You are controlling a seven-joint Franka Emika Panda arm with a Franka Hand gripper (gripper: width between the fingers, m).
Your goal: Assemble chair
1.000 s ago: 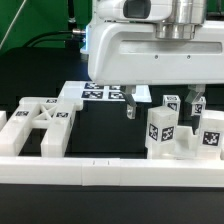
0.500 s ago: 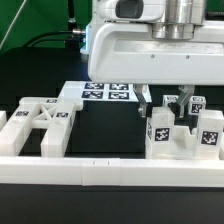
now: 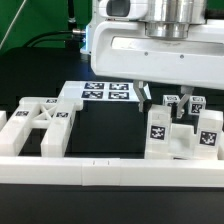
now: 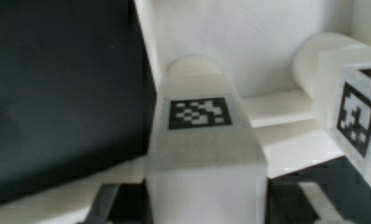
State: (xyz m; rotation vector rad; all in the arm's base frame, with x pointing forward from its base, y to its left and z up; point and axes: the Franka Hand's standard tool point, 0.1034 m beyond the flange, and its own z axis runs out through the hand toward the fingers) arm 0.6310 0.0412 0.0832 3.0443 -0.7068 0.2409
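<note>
Parts of the chair lie loose on the black counter in the exterior view. We see the frame on that view's left, just behind the front rail, and two blocks close together on the right, the outer one reaching the picture's edge. Two cubes sit behind them, partly hidden. The marker board lies farther back, its rear edge mostly in view just below the arm, which fills the top of the picture. The claw comes down over the blocks with its fingers narrowly set. Their tips stand on either side of the nearer block's top.

The wrist view is close and soft. There we see the claw pinching a white block with a tag on the face toward the camera. It fills the gap between the two dark fingers, which the picture's edge cuts off. A second block stands just beside it, its tag sliced by the edge. A rounded white shape beyond is too blurred for us to name. The nearer of the outside view's blocks is the pinched one.
</note>
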